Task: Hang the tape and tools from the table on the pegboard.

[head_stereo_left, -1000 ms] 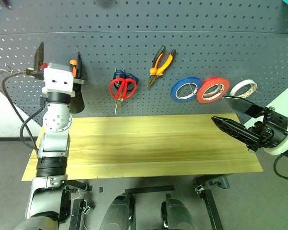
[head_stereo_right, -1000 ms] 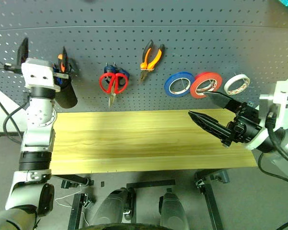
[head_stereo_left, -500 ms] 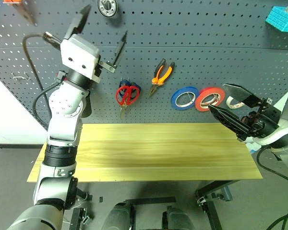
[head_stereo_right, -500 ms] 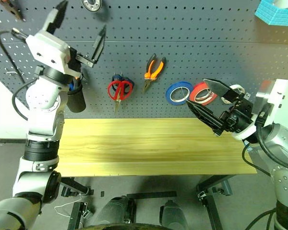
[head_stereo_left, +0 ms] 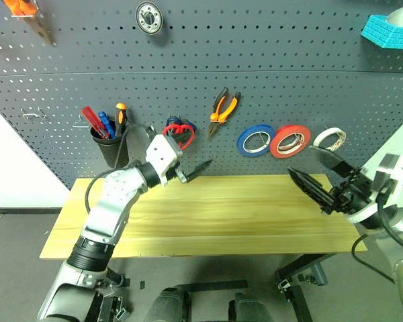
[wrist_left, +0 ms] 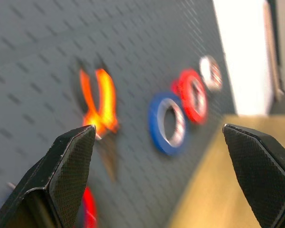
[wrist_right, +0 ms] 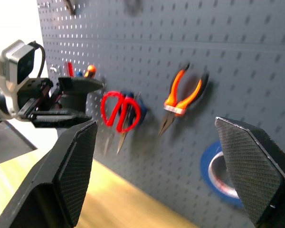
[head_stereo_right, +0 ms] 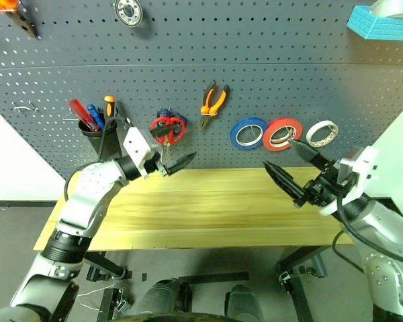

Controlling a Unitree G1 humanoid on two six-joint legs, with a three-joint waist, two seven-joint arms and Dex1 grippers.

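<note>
Down from the cup swings the left gripper, fingers wide and empty like the right gripper's — red tape, scissors, pliers and screwdriver on the pegboard, worktop bare; job looks done.

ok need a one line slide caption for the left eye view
Both open grippers, left and right, hover over the bare table; red tape and pliers hang on the pegboard.
</note>
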